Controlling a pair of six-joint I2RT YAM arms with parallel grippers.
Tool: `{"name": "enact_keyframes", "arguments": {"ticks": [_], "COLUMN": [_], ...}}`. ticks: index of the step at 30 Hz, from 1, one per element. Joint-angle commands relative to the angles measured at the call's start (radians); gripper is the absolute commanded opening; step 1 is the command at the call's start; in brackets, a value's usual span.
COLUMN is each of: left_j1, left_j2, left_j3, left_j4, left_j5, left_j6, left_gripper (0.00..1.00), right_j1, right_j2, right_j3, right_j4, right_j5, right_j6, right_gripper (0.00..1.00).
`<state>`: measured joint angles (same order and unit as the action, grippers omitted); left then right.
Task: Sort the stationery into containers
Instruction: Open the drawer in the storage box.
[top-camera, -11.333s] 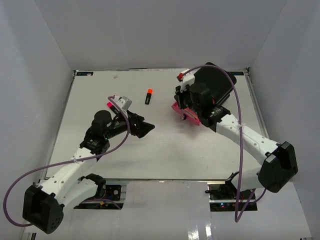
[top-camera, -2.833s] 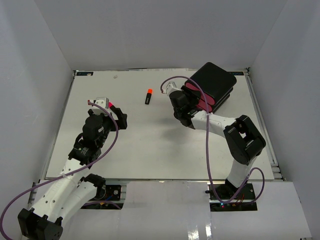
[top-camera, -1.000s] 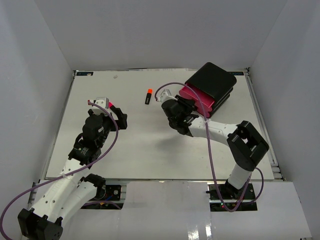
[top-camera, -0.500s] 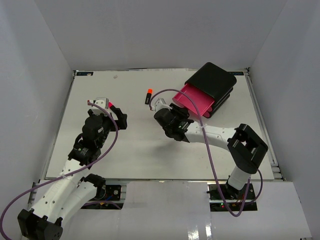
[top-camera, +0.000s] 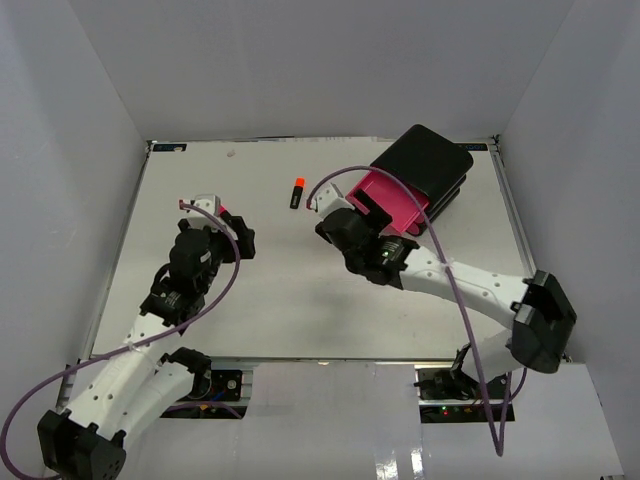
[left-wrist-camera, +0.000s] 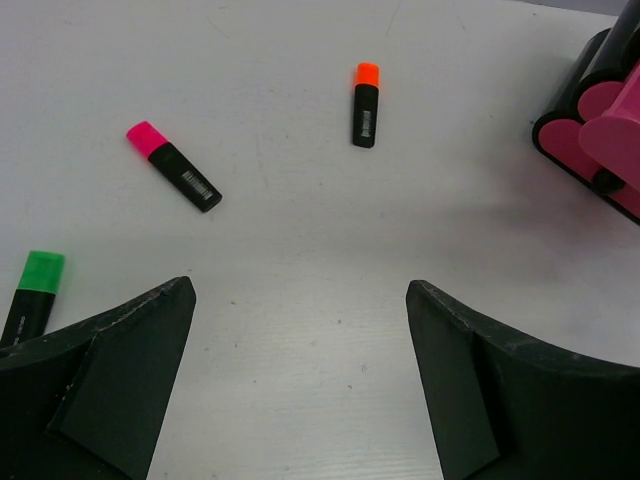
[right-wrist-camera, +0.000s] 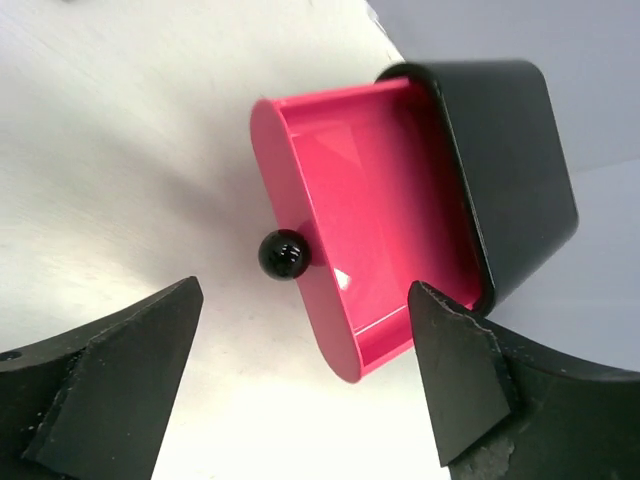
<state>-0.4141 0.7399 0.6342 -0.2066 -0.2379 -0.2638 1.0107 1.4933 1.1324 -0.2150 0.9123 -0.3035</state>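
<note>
On the near left of the table (top-camera: 300, 300), the left gripper (left-wrist-camera: 300, 305) hangs with its jaws spread wide and holds nothing. Just beyond its tips lie three highlighters, all flat on the surface and well apart from one another: a green-capped highlighter (left-wrist-camera: 31, 298) beside the left finger, a pink-capped highlighter (left-wrist-camera: 173, 166) a little farther out, and an orange-capped highlighter (left-wrist-camera: 365, 104) farthest away. Further right, the right gripper (right-wrist-camera: 305, 300) is also wide open and empty. The black knob (right-wrist-camera: 284, 254) sits just ahead of its fingertips and touches neither. That knob belongs to the top pink drawer (right-wrist-camera: 385, 200), which is drawn well out of the black box (right-wrist-camera: 505, 140) at the far right of the table, and nothing shows inside it. The drawer looks ready, so the step in hand is probably to fetch a highlighter. To do that well, the left gripper should drop straight over the pink-capped one, lying out ahead of its left finger. It should turn so the fingers cross the narrow black barrel near its middle and close only once they are low enough to catch it. The right arm would do best to back off from the drawer mouth without nudging the knob, leaving the way in clear.
</note>
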Motion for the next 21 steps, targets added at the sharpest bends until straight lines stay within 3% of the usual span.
{"name": "enact_keyframes", "arguments": {"ticks": [1,3,5,11,21], "left_j1": [0.005,0.005,0.005,0.069,0.446], "left_j2": [0.03,0.052,0.087,0.208,0.449], "left_j3": [0.007,0.013,0.019,0.039,0.093], "left_j4": [-0.023,-0.043,-0.062,-0.119,-0.119], "left_j5": [-0.055,-0.096,-0.148,-0.178,-0.022], "left_j6": [-0.012,-0.018,-0.022,-0.041,-0.044], "left_gripper": [0.98,0.98,0.98,0.98,0.98], "right_j1": [0.009,0.011,0.009,0.009,0.009], "right_j2": [-0.187,-0.267,-0.381,-0.591,-0.651], "right_j3": [0.017,-0.031,-0.112,-0.31,-0.522], "right_j4": [0.023,0.087,0.129,0.242,0.334], "right_j5": [-0.157,-0.244,-0.292,-0.404,-0.604], "right_j6": [0.108,0.135,0.173,0.234,0.296], "right_gripper": [0.91,0.99,0.9,0.9,0.9]}}
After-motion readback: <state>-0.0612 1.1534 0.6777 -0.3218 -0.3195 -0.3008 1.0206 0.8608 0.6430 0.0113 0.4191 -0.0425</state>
